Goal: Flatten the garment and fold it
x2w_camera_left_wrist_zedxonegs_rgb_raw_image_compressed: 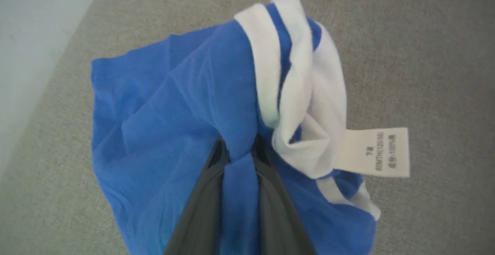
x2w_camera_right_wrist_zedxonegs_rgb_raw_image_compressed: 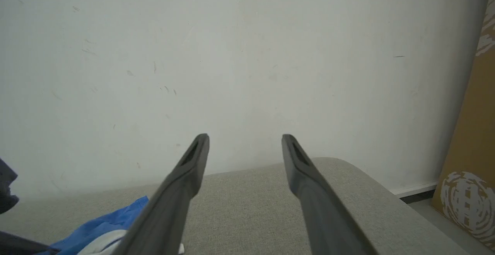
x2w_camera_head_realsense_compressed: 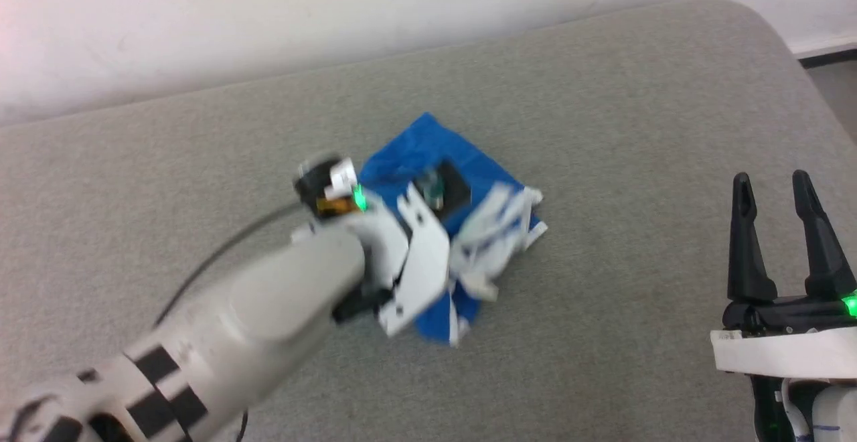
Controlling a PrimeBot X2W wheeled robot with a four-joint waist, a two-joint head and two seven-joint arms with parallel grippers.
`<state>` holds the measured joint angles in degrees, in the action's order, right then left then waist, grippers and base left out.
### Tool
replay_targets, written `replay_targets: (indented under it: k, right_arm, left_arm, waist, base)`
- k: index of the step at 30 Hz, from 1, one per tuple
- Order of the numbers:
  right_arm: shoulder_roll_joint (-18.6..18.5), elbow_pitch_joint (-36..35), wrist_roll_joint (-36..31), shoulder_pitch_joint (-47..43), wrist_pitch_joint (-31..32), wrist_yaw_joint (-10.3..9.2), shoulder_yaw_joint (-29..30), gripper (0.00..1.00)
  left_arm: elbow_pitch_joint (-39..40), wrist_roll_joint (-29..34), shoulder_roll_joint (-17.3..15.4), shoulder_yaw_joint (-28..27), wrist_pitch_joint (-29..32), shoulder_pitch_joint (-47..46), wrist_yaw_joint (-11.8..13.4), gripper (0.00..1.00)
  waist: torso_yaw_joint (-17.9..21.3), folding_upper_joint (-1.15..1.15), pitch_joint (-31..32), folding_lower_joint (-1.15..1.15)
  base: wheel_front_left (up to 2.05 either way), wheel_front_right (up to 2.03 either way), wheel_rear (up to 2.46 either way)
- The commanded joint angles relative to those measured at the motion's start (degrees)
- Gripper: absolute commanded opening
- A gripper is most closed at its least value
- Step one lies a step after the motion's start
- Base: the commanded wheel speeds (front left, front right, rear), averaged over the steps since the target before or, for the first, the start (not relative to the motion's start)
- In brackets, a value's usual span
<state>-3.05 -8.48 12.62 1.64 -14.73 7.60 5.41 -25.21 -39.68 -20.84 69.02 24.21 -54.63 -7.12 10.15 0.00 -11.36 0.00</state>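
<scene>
Grey cushion [x2w_camera_head_realsense_compressed: 602, 94], blue shorts [x2w_camera_left_wrist_zedxonegs_rgb_raw_image_compressed: 154, 112], label [x2w_camera_left_wrist_zedxonegs_rgb_raw_image_compressed: 373, 152] reading 100%

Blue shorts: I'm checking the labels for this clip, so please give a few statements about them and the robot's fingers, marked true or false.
1. The left fingers are shut on a fold of the bright blue soft fabric shorts. True.
2. The right fingers grip the shorts' white waistband. False: they stand open and empty, apart from the shorts, over the grey fabric-covered surface.
3. The shorts lie flat and neatly folded. False: they are bunched and creased.
4. A small white printed label sticks out beside the white trim. True.
</scene>
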Motion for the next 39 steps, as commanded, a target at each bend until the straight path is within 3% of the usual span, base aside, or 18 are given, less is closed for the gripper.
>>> replay_targets:
  k: [1,3,4,5,6,10,14,20,26,29,35,39]
  right_arm:
    - [0.2,0.1,0.3,-0.7,-0.3,-0.11,0.1,1.0]
    - [0.2,0.4,0.2,-1.0,-0.3,-0.11,0.3,1.0]
    - [0.2,0.5,0.1,-1.1,-0.3,-0.11,0.3,1.0]
    - [0.2,0.5,0.0,-1.2,-0.3,-0.11,0.2,1.0]
    - [0.2,0.6,-0.1,-1.3,-0.3,-0.11,0.2,1.0]
    - [0.2,0.6,-0.7,-2.2,-0.3,-0.11,0.7,1.0]
    - [0.2,0.6,-1.6,-4.0,-0.3,-0.11,1.3,1.0]
    - [0.2,0.6,-2.2,-6.2,-0.3,-0.11,2.7,1.0]
    - [0.2,0.7,-2.3,-6.7,-0.3,-0.11,3.2,1.0]
    - [0.2,1.0,-2.2,-6.7,-0.3,-0.11,3.5,1.0]
    - [0.2,2.2,-1.6,-7.0,-0.3,-0.11,4.3,1.0]
    - [0.2,3.0,-1.2,-7.6,-0.3,-0.11,4.2,1.0]
  left_arm:
    - [-0.5,-0.6,0.2,0.7,-0.1,1.3,-0.4,0.0]
    - [-1.6,-1.5,0.7,2.5,0.0,3.5,-0.4,0.0]
    - [-2.0,-1.5,1.0,3.1,0.2,4.3,-0.4,0.05]
    - [-2.4,-1.3,1.2,3.5,0.0,4.8,-0.4,0.44]
    - [-2.7,-1.0,1.5,3.6,-1.2,5.1,-0.4,1.0]
    - [-3.5,-1.5,2.9,1.9,-9.4,5.2,0.0,1.0]
    - [-1.4,-0.9,3.5,-3.4,-21.6,4.9,3.6,1.0]
    - [2.4,3.3,1.0,-11.2,-37.7,7.3,15.5,1.0]
    - [12.7,10.8,-1.3,-23.1,-39.2,16.7,27.5,1.0]
    - [18.1,14.9,-1.5,-29.9,-39.2,25.2,31.8,1.0]
    - [25.6,21.1,1.5,-43.5,-39.2,41.1,35.3,1.0]
    - [28.3,24.4,3.9,-50.6,-39.2,49.5,32.2,1.0]
  waist:
    - [0.6,0.0,0.7,0.0]
    - [0.3,0.0,1.2,0.0]
    - [0.0,0.0,1.5,0.0]
    - [-0.3,0.0,1.9,0.0]
    - [-0.7,0.0,2.3,0.0]
    - [-2.4,0.0,4.6,0.0]
    - [-4.6,0.0,7.3,0.0]
    - [-8.2,0.0,9.8,0.0]
    - [-10.5,0.0,10.3,0.0]
    - [-10.9,0.0,10.5,0.0]
    - [-11.3,0.0,10.5,0.0]
    - [-11.3,0.0,10.6,0.0]
  base:
    - [0.0,0.0,0.0]
    - [0.0,0.0,0.0]
    - [0.0,0.0,0.0]
    - [0.0,0.0,0.0]
    - [0.0,0.0,0.0]
    - [0.0,0.0,0.0]
    - [0.0,0.0,0.0]
    - [0.0,0.0,0.0]
    - [0.0,0.0,0.0]
    - [0.0,0.0,0.0]
    - [0.0,0.0,0.0]
    - [0.0,0.0,0.0]
